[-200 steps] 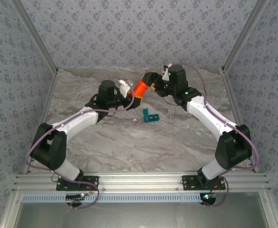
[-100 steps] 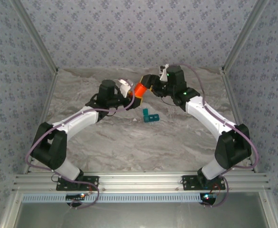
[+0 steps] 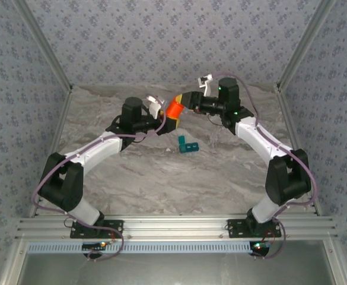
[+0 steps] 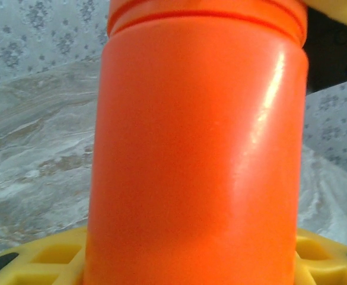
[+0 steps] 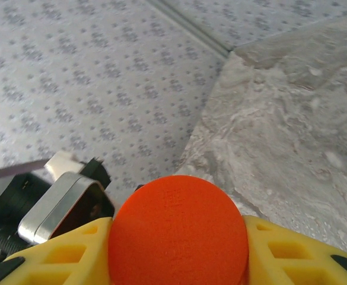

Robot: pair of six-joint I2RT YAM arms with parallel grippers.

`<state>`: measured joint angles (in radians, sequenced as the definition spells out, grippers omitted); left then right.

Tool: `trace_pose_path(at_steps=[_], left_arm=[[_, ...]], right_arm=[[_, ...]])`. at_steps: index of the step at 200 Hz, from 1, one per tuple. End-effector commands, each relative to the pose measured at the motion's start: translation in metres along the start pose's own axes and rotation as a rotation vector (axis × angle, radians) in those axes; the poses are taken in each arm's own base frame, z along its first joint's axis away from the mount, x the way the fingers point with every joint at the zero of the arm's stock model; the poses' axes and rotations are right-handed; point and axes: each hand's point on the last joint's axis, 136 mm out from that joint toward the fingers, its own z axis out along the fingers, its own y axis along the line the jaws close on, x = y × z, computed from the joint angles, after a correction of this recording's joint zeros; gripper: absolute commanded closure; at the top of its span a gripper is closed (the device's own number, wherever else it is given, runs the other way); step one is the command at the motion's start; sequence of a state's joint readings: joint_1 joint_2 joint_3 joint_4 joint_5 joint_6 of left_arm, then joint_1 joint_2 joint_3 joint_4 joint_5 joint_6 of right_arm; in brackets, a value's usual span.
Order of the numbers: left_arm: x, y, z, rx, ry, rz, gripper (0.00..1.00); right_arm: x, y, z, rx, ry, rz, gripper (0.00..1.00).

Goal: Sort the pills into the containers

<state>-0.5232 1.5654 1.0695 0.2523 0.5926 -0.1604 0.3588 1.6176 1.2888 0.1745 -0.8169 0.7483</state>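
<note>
right hand has swung up and closed onto the cap; left hand pinches the orange bottle — likely light, stiff, slick plastic, so hold mid-body.

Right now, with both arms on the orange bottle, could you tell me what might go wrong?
The orange bottle hangs tilted in the air between the two arms; if the left jaws around its smooth body slip, it may drop.
The right jaws clasp its lid; once that comes off, any pills inside could spill onto the table, as the teal box seems to lie to one side, not under it.
</note>
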Motion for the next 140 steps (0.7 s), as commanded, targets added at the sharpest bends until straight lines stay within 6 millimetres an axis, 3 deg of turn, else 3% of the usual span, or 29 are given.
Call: trace_pose_path(at_steps=[1, 21, 29, 51, 80, 122, 140], left_arm=[[-0.029, -0.044, -0.010, 0.172, -0.057, 0.045, 1.00], [-0.023, -0.031, -0.009, 0.086, -0.036, 0.083, 1.00], [-0.019, -0.024, -0.009, 0.043, -0.022, 0.099, 1.00], [-0.012, -0.005, -0.009, -0.064, 0.010, 0.155, 1.00], [-0.008, 0.010, -0.009, -0.158, 0.028, 0.222, 1.00], [-0.007, 0.012, -0.005, -0.176, 0.038, 0.249, 1.00], [-0.007, 0.011, -0.004, -0.174, 0.040, 0.253, 1.00]], right_arm=[[-0.004, 0.021, -0.003, -0.111, 0.007, -0.133, 0.44], [-0.021, 0.016, -0.019, -0.043, -0.070, -0.065, 0.25], [-0.026, 0.013, -0.024, -0.017, -0.096, -0.037, 0.22], [-0.037, 0.001, -0.043, 0.095, -0.185, 0.070, 0.22], [-0.030, -0.025, -0.055, 0.273, -0.250, 0.256, 0.23], [-0.026, -0.008, -0.043, 0.351, -0.242, 0.275, 0.20], [-0.022, -0.010, -0.039, 0.422, -0.226, 0.259, 0.19]])
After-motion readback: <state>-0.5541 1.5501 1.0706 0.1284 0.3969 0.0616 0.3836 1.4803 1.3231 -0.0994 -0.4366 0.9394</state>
